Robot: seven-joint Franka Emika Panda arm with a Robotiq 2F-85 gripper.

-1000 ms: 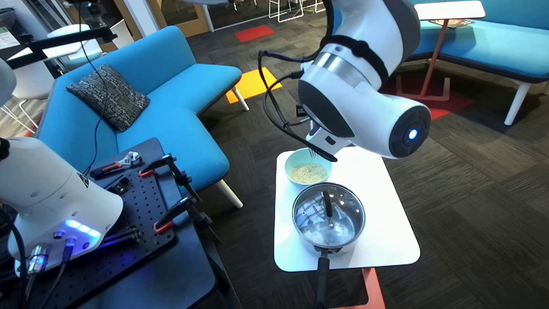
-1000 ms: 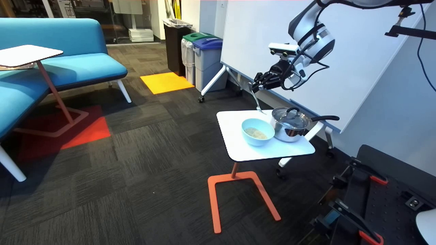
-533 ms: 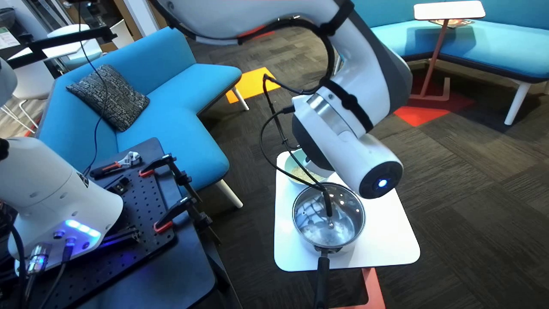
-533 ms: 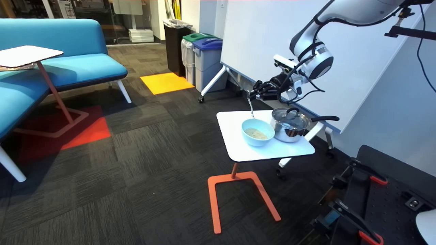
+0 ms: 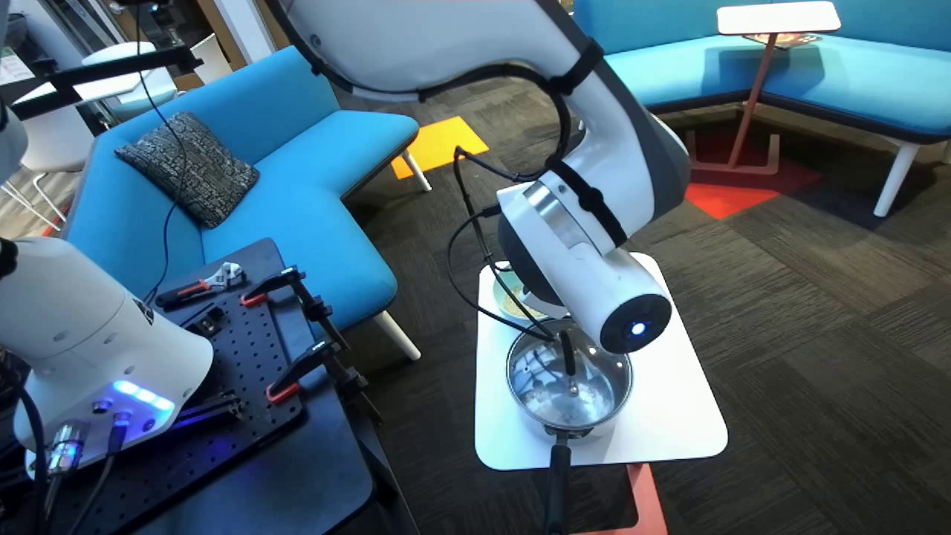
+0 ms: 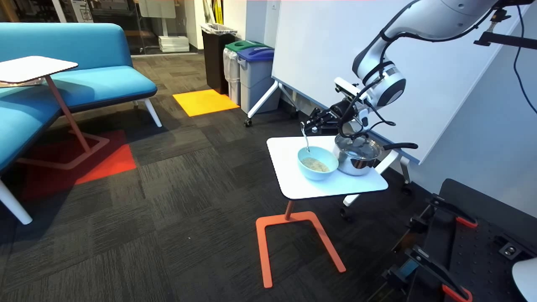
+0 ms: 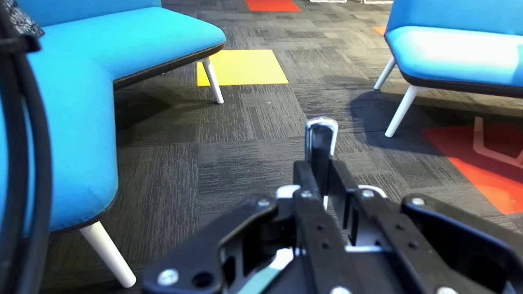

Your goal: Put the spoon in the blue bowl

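My gripper (image 6: 309, 126) is shut on the handle of a long silver utensil, taken as the spoon (image 6: 305, 137). It hangs nearly upright, and its lower end is at the far rim of the blue bowl (image 6: 315, 175); I cannot tell whether they touch. In the wrist view the handle top (image 7: 321, 136) stands up between the fingertips (image 7: 322, 173), and its lower part is hidden. The pale blue bowl holds a grainy cream-coloured layer. In an exterior view the bowl (image 5: 502, 291) is partly covered by the arm and cables, and the gripper and spoon are hidden.
A steel pot (image 6: 354, 164) with a glass lid and dark handle stands beside the bowl, close under the wrist and cables. Both sit on a small white table (image 6: 289, 184) with rounded corners. Blue sofas (image 5: 297, 223) and a whiteboard (image 6: 327, 42) stand around.
The arm has come down. The held spoon has swung more upright, and its lower end has gone from behind the bowl to the bowl's far rim.
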